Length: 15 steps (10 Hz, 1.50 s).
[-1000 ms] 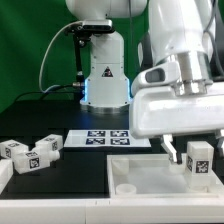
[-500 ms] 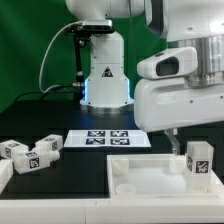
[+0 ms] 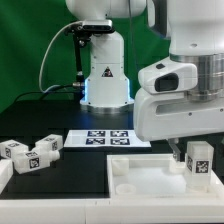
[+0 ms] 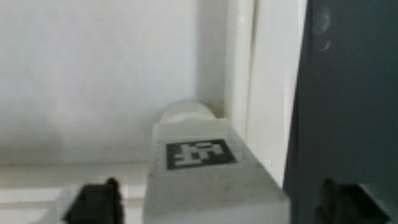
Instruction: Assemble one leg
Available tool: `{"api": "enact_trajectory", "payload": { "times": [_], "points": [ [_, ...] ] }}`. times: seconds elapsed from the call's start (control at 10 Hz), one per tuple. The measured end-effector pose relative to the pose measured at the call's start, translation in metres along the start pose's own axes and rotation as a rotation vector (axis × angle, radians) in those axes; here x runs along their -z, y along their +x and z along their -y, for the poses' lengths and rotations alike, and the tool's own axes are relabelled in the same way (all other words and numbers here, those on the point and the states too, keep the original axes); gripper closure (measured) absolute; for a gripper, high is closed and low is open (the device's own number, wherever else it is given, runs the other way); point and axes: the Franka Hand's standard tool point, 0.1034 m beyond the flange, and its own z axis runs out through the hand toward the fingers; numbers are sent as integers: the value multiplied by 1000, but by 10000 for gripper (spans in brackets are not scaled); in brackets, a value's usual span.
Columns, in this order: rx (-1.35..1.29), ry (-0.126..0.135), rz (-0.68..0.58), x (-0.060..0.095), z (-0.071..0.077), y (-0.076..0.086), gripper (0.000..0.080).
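A white leg point(image 3: 198, 160) with black-and-white tags stands upright on the wide white tabletop point(image 3: 135, 172), near the tabletop's edge at the exterior view's right. My gripper point(image 3: 188, 147) hangs around the leg's top, mostly hidden by the arm's white hand. In the wrist view the leg point(image 4: 205, 160) rises between my two dark fingertips point(image 4: 93, 203), with a gap on each side. My gripper point(image 4: 217, 206) is open around the leg's top and not touching it.
Three more tagged legs point(image 3: 13, 150) point(image 3: 42, 152) lie at the exterior view's left on the black table. The marker board point(image 3: 108, 137) lies behind the tabletop. The robot's base point(image 3: 105, 75) stands at the back.
The arm's white hand has turned and shifted a little above the standing leg. The leg and the other parts have not moved.
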Motion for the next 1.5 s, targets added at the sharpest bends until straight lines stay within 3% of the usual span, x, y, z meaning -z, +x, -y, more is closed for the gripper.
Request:
{"api": "enact_trajectory", "payload": {
  "times": [0.1, 0.2, 0.6, 1.1, 1.3, 1.5],
  "points": [
    [-19, 1, 0, 0, 0, 0, 415],
    [-86, -1, 0, 0, -1, 0, 508],
    [-382, 3, -51, -3, -7, 4, 508],
    [-1083, 69, -97, -5, -2, 6, 509],
    [-1187, 95, -92, -5, -3, 6, 509],
    [-1151, 92, -93, -6, -2, 6, 509]
  ]
}}
